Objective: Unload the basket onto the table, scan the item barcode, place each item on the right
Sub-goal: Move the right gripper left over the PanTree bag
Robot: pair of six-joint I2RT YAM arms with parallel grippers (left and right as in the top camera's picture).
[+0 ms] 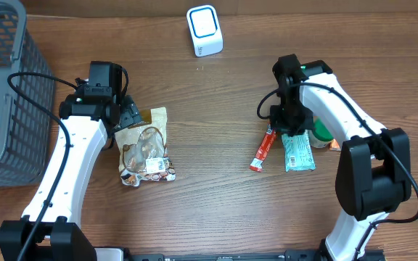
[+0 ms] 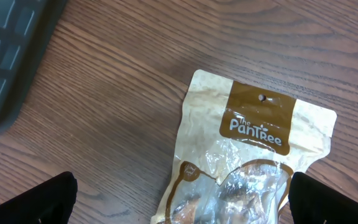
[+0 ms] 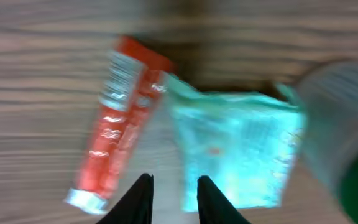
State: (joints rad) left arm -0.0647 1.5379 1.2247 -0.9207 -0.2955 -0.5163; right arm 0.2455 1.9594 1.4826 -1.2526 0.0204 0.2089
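Overhead: snack pouch (image 1: 145,147) flat left of bench (image 1: 216,210) centre, red sachet (image 1: 263,150) and teal packet (image 1: 297,151) right of centre, scanner (image 1: 205,30) by the far edge; left wrist: left jaws wide apart astride the pouch, whose film looks light, crinkly and slippery, probably best pinched at the flat top seal; right wrist: right jaws slightly apart, empty, above the sachet.

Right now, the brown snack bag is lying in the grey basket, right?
Not quite. The snack bag is lying on the table, next to the grey basket, not in it. The overhead view shows it.
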